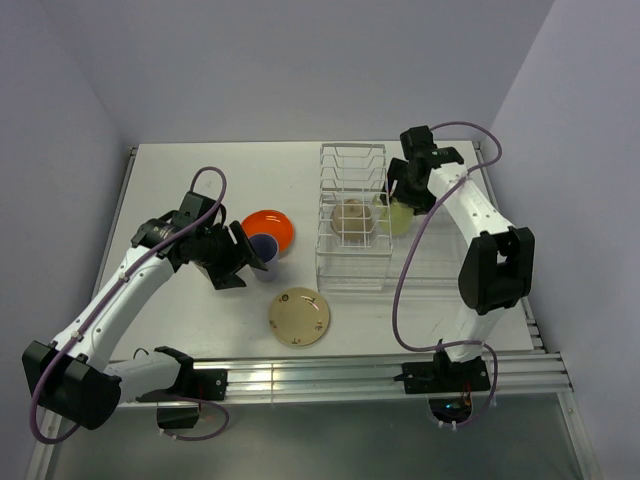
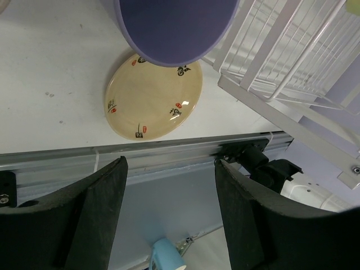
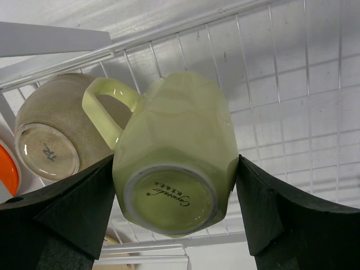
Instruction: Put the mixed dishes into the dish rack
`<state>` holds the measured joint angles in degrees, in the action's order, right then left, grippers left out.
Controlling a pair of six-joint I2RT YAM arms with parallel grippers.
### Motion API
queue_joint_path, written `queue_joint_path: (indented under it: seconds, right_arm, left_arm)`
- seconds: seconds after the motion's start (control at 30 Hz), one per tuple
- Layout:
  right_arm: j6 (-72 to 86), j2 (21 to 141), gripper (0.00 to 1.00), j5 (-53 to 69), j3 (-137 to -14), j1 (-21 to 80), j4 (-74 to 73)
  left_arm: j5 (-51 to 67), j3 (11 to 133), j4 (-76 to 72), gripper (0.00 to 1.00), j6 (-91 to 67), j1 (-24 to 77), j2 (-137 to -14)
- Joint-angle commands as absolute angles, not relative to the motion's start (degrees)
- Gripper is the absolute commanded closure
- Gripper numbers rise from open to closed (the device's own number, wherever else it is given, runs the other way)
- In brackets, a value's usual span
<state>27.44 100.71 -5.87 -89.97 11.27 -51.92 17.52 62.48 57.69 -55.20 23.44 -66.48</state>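
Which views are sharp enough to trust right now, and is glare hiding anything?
Top external: soft even light, no glare, but the dish rack has thin wires fading into the white table. Left wrist: saucer sharp, lavender cup cropped by the top edge. Right wrist: yellow-green cup sharp, small highlights on its handle.

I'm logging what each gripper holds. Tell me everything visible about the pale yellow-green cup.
The pale yellow-green cup is glossy, faceted, ceramic-looking, with a loop handle and a printed mark inside its base ring. Its base faces the wrist camera. The right gripper clamps its sides over the wire dish rack, handle toward a tan cup; contact unclear.
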Motion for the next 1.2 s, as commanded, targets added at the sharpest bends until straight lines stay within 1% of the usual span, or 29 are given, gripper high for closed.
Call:
queue_joint_path:
  seconds: [0.0, 0.23, 0.53, 0.87, 1.17]
  right_arm:
    - [27.9, 95.5, 0.21, -5.6, -91.1, 11.7, -50.2]
    - [28.4, 94.3, 0.18, -4.2, -90.9, 11.7, -50.3]
    - [27.8, 93.2, 0.18, -3.8, -87.7, 11.8, -49.7]
    - [26.3, 94.0, 0.1, -4.0, -86.6, 11.8, -49.3]
    - [24.8, 95.4, 0.08, -5.2, -86.4, 11.7, -48.8]
  left_arm:
    - [16.9, 63.4, 56.2, 0.3, -55.3, 23.7, -66.1]
    - [16.3, 65.5, 56.3, 0.31, -54.5, 24.0, -69.0]
    - [16.8, 63.2, 54.8, 0.32, -54.8, 24.2, -68.6]
    - [17.0, 63.0, 54.1, 0.31, -54.7, 24.2, -69.6]
    - [17.4, 63.5, 53.9, 0.3, -54.6, 24.3, -70.2]
